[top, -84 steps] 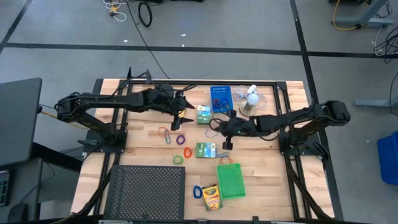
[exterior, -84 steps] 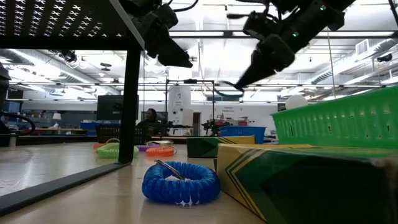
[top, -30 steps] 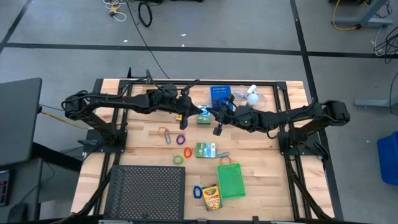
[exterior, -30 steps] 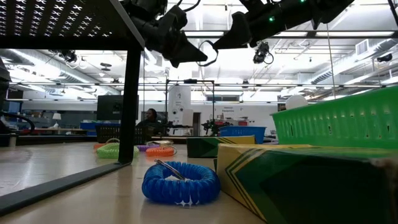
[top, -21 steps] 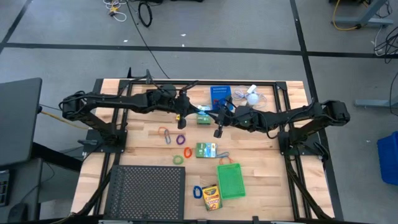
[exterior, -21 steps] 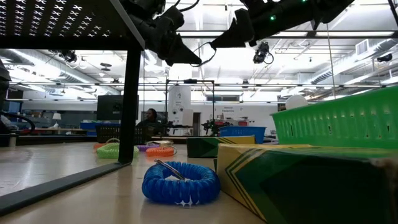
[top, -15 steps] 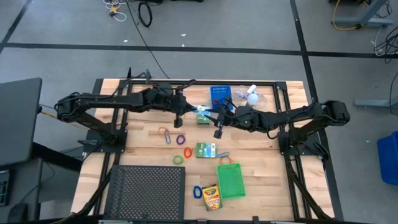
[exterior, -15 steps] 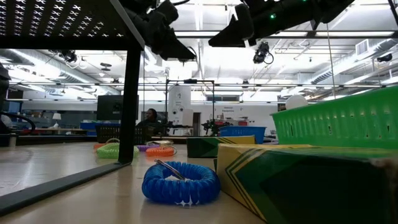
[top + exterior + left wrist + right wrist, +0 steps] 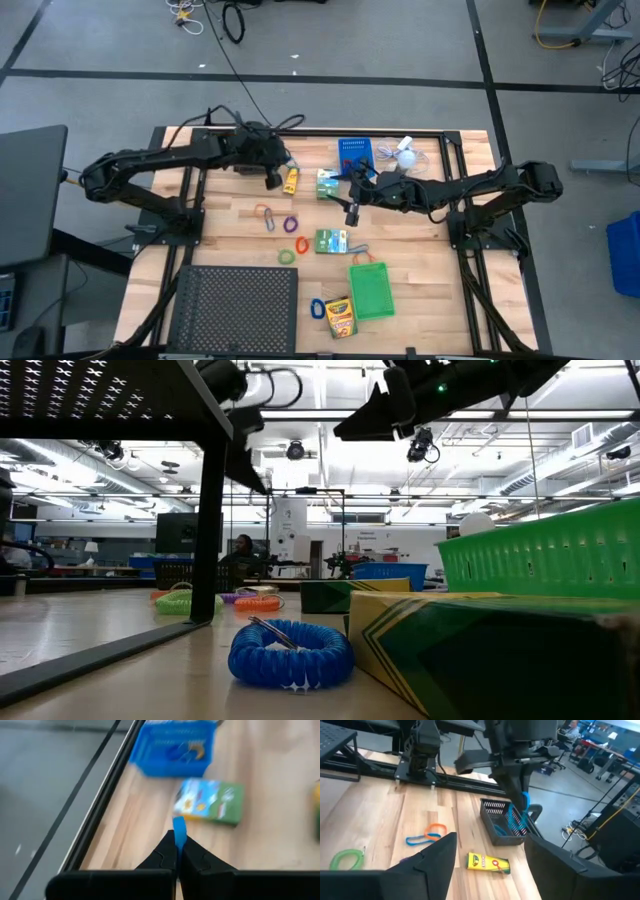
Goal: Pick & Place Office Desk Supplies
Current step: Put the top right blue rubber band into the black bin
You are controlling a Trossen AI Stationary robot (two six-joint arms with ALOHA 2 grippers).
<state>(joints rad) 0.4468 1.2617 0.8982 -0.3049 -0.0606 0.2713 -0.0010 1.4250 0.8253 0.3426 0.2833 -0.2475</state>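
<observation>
Table [image 9: 220,235], high view. The two arms met at the frame's centre a second ago and have since separated.

The left gripper [image 9: 271,179] has withdrawn to the upper left of centre. Its jaws are pressed together on a small blue rubber-band loop [image 9: 179,831], which the left wrist view shows as a blue strip pinched between the fingertips.

The right gripper [image 9: 350,210] stays right of centre, beside the green-white box [image 9: 327,184]. Its jaws have swung wide apart and hold nothing.

Taken together, this reads as a hand-over just completed: the loop has passed from the right arm to the left.

In the right wrist view the loop hangs from the left gripper over a small black bin [image 9: 499,825] at centre right. That bin appears to be its destination, though how closely the two line up cannot be judged from this angle.

The blue bin [image 9: 354,155] sits at upper centre. The yellow tube [image 9: 291,180] lies just beside the left gripper. The other loops are spread below centre, still to be sorted.
</observation>
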